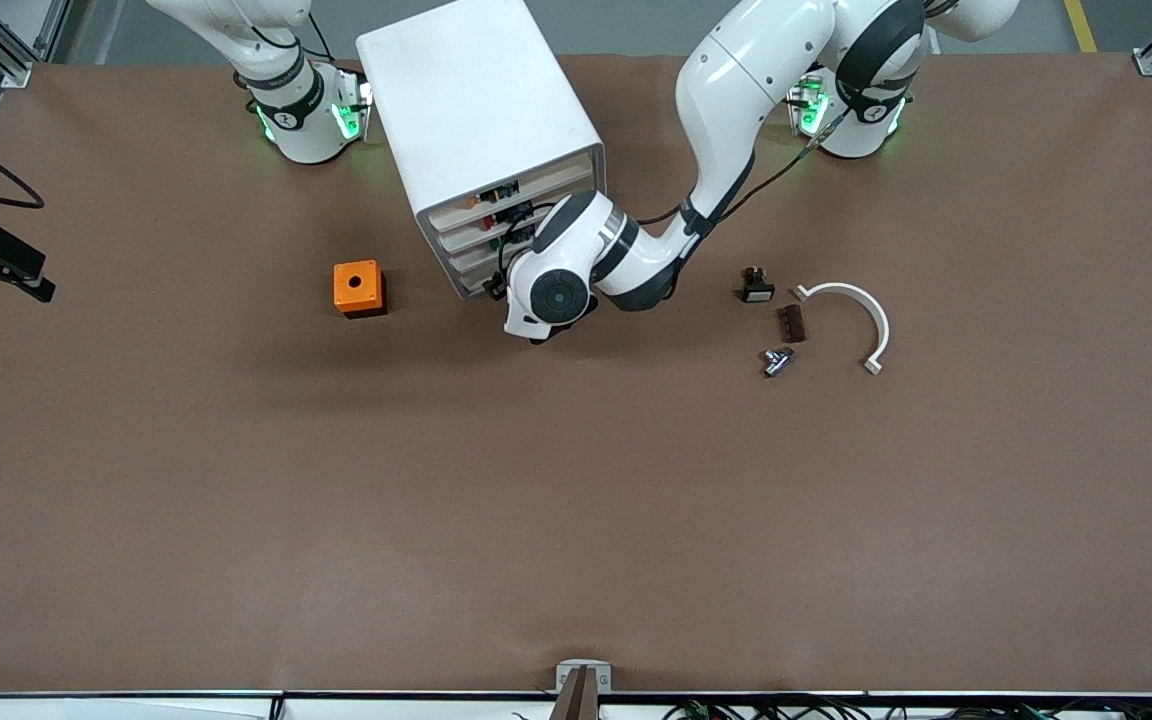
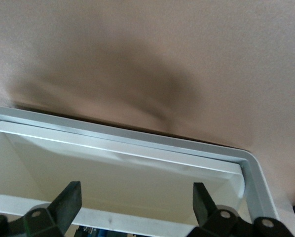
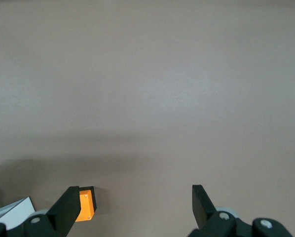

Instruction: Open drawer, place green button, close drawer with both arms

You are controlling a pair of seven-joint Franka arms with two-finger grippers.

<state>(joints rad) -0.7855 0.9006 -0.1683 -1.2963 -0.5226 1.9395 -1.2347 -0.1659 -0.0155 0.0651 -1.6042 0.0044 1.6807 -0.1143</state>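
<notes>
The white cabinet stands near the arms' bases, its drawer fronts facing the front edge of the table. In the left wrist view a white drawer is closed in the grey frame. My left gripper is open in front of the closed drawer, holding nothing. In the front view it is hidden under the left wrist at the cabinet's front. A small grey-blue part, possibly the button, lies on the table toward the left arm's end. My right gripper is open and empty, high over the bare table, and at the left edge of the front view.
An orange cube with a hole sits beside the cabinet toward the right arm's end and shows in the right wrist view. A black switch with a white face, a dark block and a white curved bracket lie near the grey-blue part.
</notes>
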